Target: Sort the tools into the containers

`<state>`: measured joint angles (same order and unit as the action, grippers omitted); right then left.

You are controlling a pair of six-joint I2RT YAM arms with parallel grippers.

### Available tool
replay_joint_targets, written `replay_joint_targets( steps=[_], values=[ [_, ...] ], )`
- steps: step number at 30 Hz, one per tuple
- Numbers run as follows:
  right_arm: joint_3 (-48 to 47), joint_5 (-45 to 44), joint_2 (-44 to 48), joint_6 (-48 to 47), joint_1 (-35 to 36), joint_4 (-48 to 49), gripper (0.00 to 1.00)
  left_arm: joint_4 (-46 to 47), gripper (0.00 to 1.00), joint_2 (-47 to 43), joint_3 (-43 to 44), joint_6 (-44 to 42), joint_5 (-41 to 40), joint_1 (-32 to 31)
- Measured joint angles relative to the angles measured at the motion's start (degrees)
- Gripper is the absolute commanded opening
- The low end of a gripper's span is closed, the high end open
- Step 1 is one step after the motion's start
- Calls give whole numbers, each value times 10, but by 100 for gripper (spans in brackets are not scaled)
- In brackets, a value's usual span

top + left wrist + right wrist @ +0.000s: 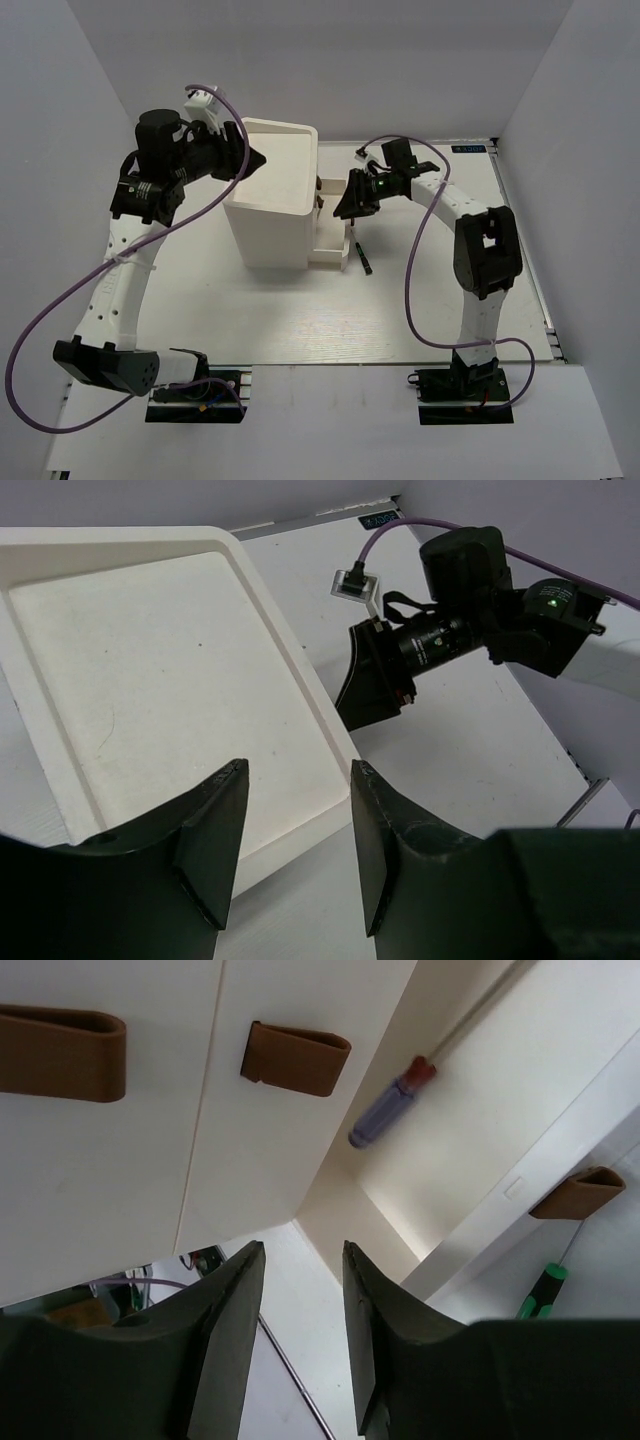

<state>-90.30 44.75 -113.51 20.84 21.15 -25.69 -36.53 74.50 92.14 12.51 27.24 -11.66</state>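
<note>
1. Leftmost, the left gripper (254,160) hangs over the left part of the white cabinet's (268,220) flat top. Its jaws stand partly apart and have hold of nothing; in the left wrist view only the cabinet's rimmed top panel (150,660) shows between the fingers (215,830).
2. Next, the cabinet stands toward the far edge of the tabletop (300,320), about midway across. Its drawer fronts face right and carry brown loop pulls (295,1058).
3. Low on that right face, one drawer (330,252) is pulled out. A screwdriver with a blue handle and a red collar (388,1108) lies inside it.
4. Then the right gripper (350,208) hovers just off the drawer fronts, above the open drawer. Its jaws are parted with nothing between them, and it touches no tool.
5. Just right of the open drawer's front, a green-handled screwdriver (363,257) lies flat on the tabletop, close beside the drawer. I cannot tell whether it touches it.
</note>
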Motion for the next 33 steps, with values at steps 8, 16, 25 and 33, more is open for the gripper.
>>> replay_joint_targets(
  steps=[8, 16, 25, 33],
  values=[
    [28, -83, 37, -144, -8, -37, 20, -11, 51, 7, 16, 0, -19, -15],
    [221, -253, 177, -336, -17, -54, 43, -12, 53, 4, 2, -1, -30, -22],
    [218, -304, 99, -346, 31, -41, 52, -12, 59, 4, 1, 0, -40, -29],
    [202, -315, 70, -295, 59, -16, 52, -17, 59, -13, -28, 4, -57, -30]
  ],
)
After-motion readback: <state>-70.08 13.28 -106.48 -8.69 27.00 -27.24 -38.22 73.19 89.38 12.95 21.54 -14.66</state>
